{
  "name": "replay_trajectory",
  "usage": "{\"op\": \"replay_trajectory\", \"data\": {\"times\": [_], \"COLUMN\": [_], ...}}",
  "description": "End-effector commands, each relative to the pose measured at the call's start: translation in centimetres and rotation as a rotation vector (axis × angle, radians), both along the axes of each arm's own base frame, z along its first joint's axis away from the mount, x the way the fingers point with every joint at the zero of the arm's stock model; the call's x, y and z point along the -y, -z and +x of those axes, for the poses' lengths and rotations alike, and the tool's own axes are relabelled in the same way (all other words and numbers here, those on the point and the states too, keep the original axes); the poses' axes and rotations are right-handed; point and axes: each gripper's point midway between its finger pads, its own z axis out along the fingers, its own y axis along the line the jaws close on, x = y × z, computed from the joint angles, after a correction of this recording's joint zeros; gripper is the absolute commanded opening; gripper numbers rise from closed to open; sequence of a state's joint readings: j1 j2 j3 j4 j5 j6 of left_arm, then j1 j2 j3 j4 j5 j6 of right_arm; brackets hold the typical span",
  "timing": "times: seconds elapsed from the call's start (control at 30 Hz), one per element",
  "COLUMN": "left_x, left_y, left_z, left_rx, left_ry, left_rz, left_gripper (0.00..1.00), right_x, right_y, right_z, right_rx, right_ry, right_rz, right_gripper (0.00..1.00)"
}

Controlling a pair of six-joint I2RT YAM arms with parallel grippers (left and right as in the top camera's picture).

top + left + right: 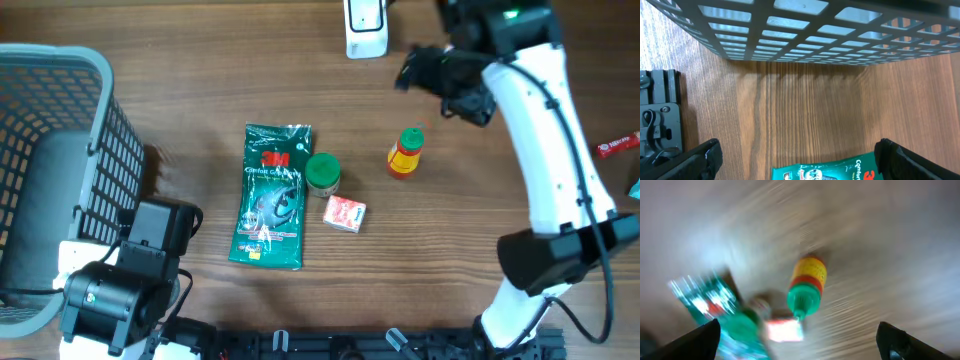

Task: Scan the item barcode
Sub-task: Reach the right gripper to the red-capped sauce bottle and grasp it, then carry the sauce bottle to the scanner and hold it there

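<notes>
Four small goods sit mid-worktop, and none is held. Left to right:

- a grey plastic lattice basket [60, 80];
- the left fingers [695, 162], spread wide and empty, high beside the basket wall;
- a flat green foil packet with red lettering [272, 195];
- a small jar with a green lid [322, 172], touching the packet's right edge;
- a small red-and-white carton [345, 213], just beside the jar;
- a white scanner [365, 30] at the worktop's far edge;
- a yellow bottle with a red band and green cap [405, 153], apparently upright and apart from the cluster;
- the right fingers [695, 340], spread wide and gripping nothing, poised above the bottle on its scanner side.

Hazards: the right wrist view is smeared, which suggests fast motion. A hurried descent could clip the green cap and topple the narrow bottle, which would likely roll. No barcode is legible on it, so it might be presented to the scanner with the wrong face. Reaching for the jar or carton instead risks nudging their close neighbours.
</notes>
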State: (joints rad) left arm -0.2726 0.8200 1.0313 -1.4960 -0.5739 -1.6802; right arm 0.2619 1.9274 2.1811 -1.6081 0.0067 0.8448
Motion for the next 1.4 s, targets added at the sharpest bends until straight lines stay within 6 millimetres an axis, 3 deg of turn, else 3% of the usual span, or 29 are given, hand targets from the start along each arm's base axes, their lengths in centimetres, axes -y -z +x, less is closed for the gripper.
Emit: {"op": "replay_trajectory", "data": {"times": [0.0, 0.13, 0.23, 0.4, 0.6, 0.7, 0.97, 1.1, 1.2, 1.37], "left_x": [-0.2, -0.2, -0.2, -0.2, -0.2, -0.2, -0.2, -0.2, -0.2, -0.2], "left_y": [-0.1, -0.1, -0.1, -0.1, -0.1, -0.1, -0.1, -0.1, -0.1, -0.1], "left_z": [-0.1, -0.1, -0.1, -0.1, -0.1, -0.1, -0.1, -0.1, -0.1, -0.1], "left_rx": [0.002, 0.002, 0.002, 0.002, 0.002, 0.002, 0.002, 0.002, 0.002, 0.002], "left_ry": [-0.006, -0.006, -0.006, -0.006, -0.006, -0.006, -0.006, -0.006, -0.006, -0.006], "left_rz": [0.006, 0.006, 0.006, 0.006, 0.006, 0.006, 0.006, 0.006, 0.006, 0.006], "left_gripper": [1.0, 1.0, 1.0, 1.0, 1.0, 1.0, 1.0, 1.0, 1.0, 1.0], "right_x": [2.0, 4.4, 6.2, 3.0, 0.2, -0.4, -2.3, -4.6, -6.2, -6.2], "right_y": [0.6, 2.4, 6.3, 14.8, 19.1, 19.8, 20.6, 22.1, 23.0, 23.6], "right_z": [0.0, 0.2, -1.0, -0.1, -1.2, -2.4, -2.3, -2.2, -2.5, -2.5], "right_rx": [-0.076, -0.126, -0.232, -0.297, -0.285, -0.312, -0.324, -0.373, -0.411, -0.39], "right_ry": [0.639, 0.723, 0.734, 0.484, 0.402, 0.385, 0.372, 0.334, 0.279, 0.222], "right_rz": [0.162, 0.168, 0.151, 0.539, 0.756, 0.793, 0.766, 0.847, 0.93, 0.93], "right_gripper": [1.0, 1.0, 1.0, 1.0, 1.0, 1.0, 1.0, 0.99, 0.84, 0.57]}}
